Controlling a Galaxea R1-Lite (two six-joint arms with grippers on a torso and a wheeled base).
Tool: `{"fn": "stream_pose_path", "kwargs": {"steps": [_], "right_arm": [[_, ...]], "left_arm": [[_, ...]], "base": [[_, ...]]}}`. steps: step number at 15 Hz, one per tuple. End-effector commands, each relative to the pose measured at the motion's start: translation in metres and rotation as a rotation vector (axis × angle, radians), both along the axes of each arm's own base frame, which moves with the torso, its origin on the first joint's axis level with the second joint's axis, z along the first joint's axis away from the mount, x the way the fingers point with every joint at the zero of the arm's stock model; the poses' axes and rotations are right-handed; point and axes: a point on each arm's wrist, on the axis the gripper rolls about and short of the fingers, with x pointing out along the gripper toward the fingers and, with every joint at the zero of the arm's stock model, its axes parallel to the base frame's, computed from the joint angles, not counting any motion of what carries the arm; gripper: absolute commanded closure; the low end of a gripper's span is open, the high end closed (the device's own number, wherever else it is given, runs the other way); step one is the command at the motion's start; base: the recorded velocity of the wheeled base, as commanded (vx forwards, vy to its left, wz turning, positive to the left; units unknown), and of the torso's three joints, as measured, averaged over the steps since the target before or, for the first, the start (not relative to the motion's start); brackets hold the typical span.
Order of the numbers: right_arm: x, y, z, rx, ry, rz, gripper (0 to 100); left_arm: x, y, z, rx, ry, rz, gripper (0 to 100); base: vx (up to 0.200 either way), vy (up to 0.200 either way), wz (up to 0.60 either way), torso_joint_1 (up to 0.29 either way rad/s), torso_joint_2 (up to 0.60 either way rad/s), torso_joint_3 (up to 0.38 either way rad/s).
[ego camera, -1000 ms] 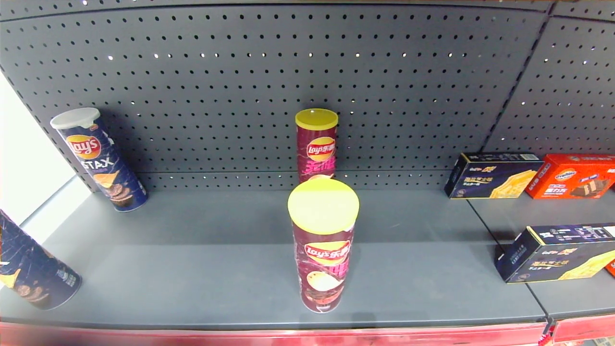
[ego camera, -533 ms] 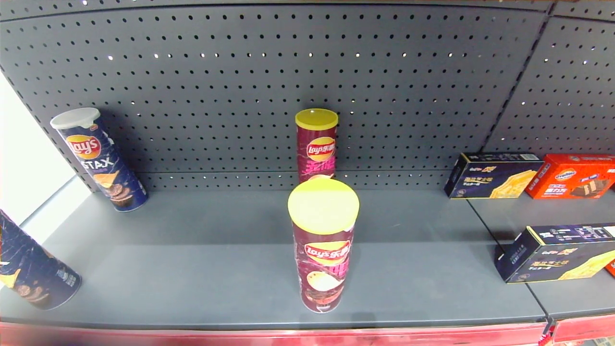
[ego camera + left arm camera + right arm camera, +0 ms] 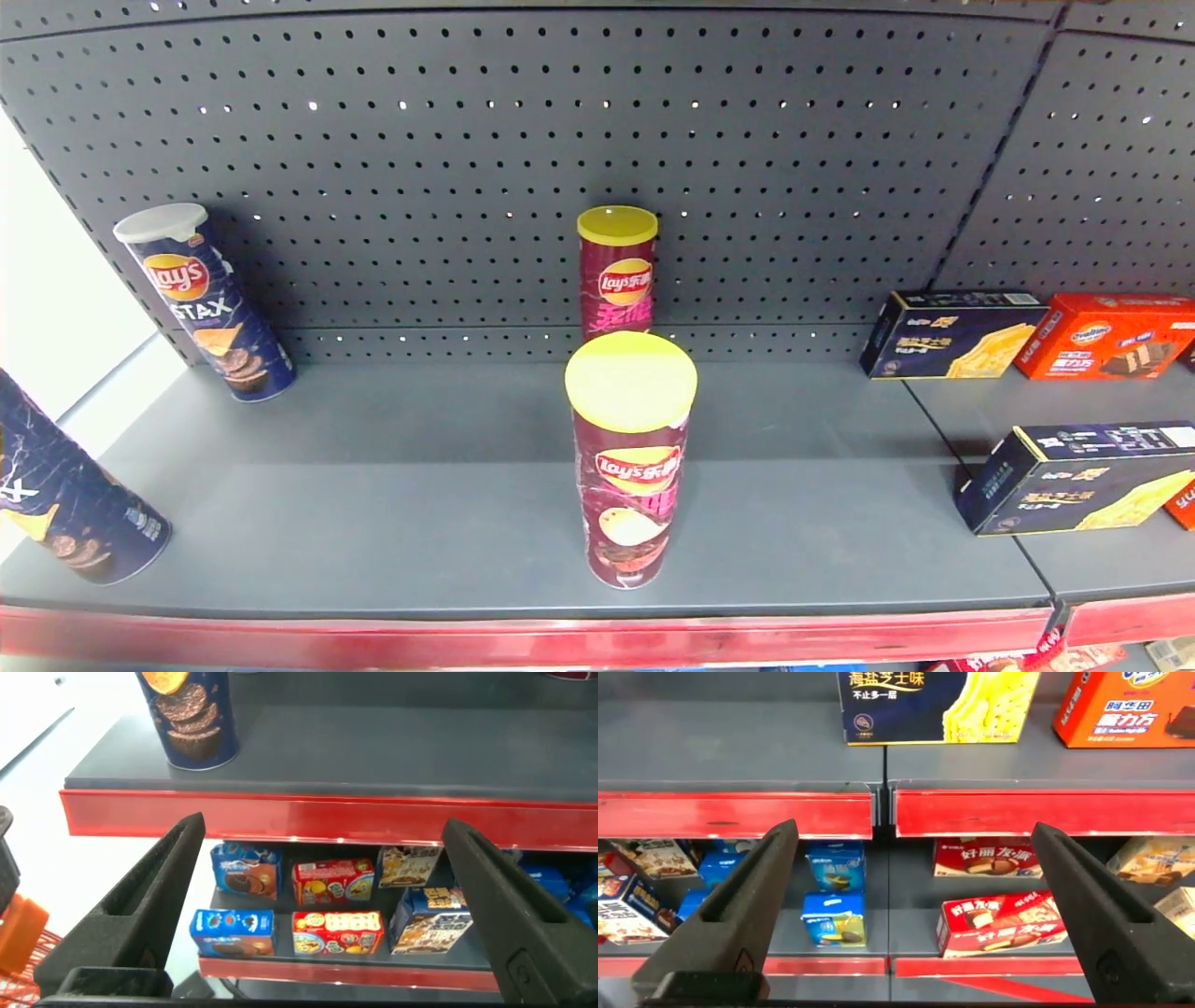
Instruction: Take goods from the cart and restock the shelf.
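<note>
Shelf [image 3: 373, 485] carries the front maroon can [image 3: 630, 467] upright — left gripper [image 3: 324, 829] and right gripper [image 3: 915, 833] gape wide, seemingly empty.

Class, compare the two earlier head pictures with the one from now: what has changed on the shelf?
The whole head view shifted slightly: the camera moved, not the goods. Nothing was gripped or released. The front maroon chip can, rear maroon chip can, rear blue chip can, front blue chip can and boxes stay put on the shelf.
</note>
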Motion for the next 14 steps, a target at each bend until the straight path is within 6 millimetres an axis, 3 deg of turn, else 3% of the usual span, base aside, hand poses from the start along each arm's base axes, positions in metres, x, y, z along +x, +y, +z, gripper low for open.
{"fn": "stream_pose_path", "kwargs": {"steps": [1, 14], "right_arm": [[0.0001, 0.0, 0.0, 0.001, 0.002, -0.001, 0], [0.0003, 0.0, -0.0005, 0.001, 0.004, -0.001, 0]], "left_arm": [[0.0, 0.0, 0.0001, 0.0, 0.0, 0.001, 0], [0.0, 0.0, 0.0001, 0.0, 0.0, 0.001, 0]], "base": [[0.0, 0.0, 0.0, 0.0, 0.0, 0.0], [0.0, 0.0, 0.0, 0.0, 0.0, 0.0]]}}
